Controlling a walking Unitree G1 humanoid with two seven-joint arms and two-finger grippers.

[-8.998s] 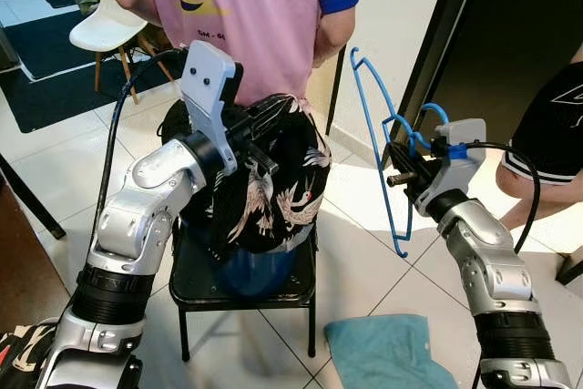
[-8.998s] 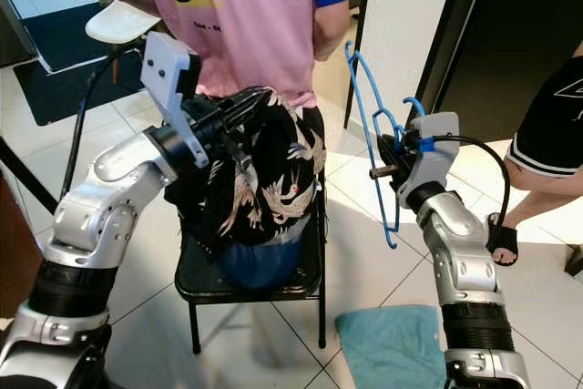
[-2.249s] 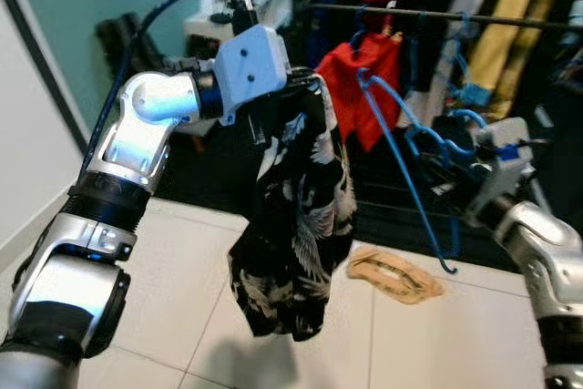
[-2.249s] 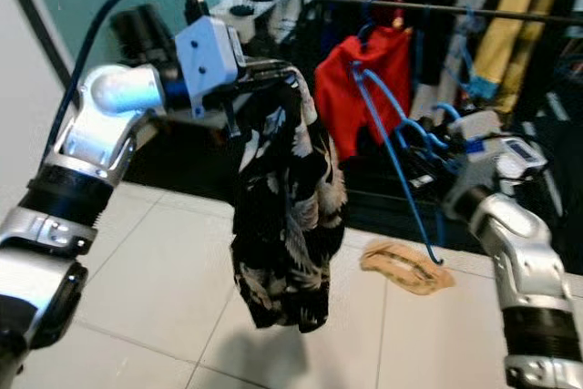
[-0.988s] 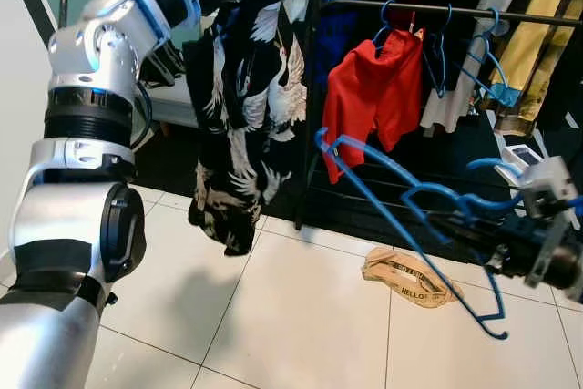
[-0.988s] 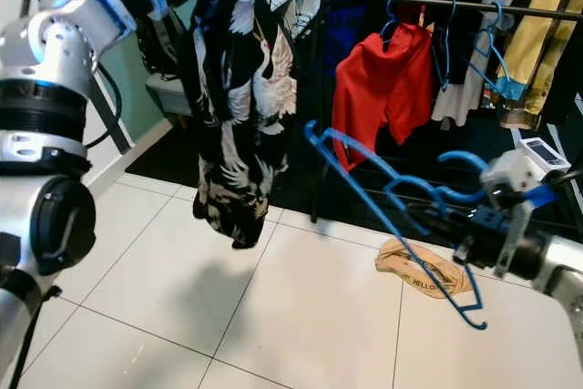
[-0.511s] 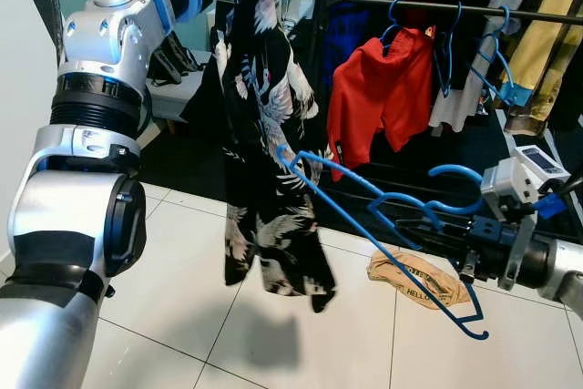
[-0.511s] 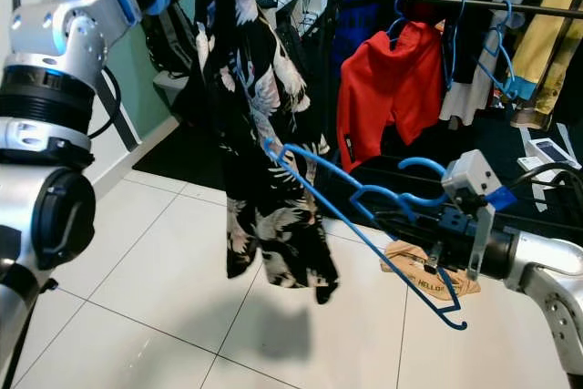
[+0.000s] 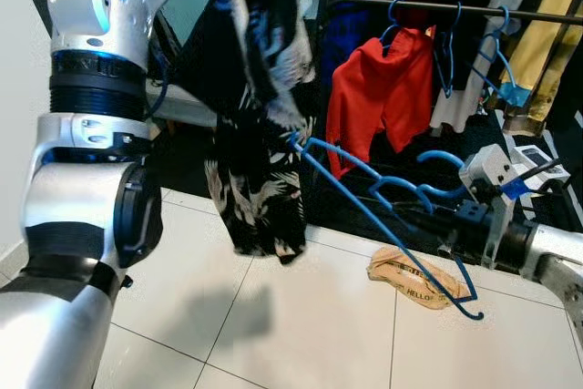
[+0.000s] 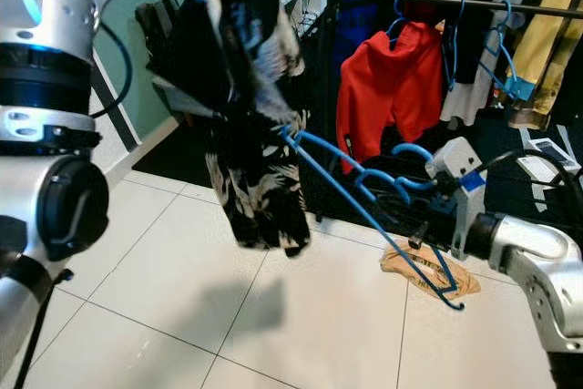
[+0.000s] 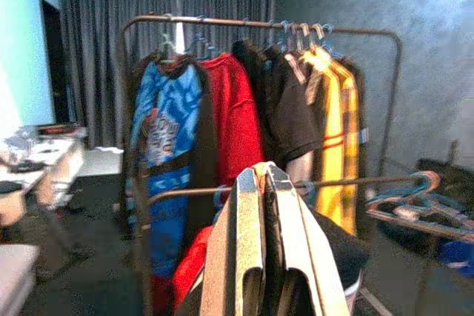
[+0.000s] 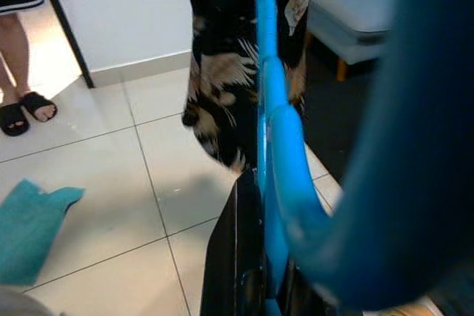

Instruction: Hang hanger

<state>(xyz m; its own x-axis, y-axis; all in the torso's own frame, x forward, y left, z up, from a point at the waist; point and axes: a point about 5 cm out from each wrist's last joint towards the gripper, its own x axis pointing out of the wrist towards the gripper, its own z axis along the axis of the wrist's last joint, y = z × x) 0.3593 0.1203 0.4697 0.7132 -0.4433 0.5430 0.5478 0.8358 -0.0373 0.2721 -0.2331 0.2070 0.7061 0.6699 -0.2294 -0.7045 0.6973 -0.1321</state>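
Blue hanger [image 10: 364, 190] tip against shirt [image 10: 246, 107]

I am in a home's clothes corner. A clothes rail [image 9: 455, 8] crowded with hung garments [image 9: 378, 97] stands before me beyond white floor tiles [image 9: 291, 316].

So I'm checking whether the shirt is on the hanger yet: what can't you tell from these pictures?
- Left gripper: cut off by the top edge of the eye views, so its grip on the black patterned shirt is unseen.
- Blue hanger tip: meets the shirt, but blur hides whether it is inside.
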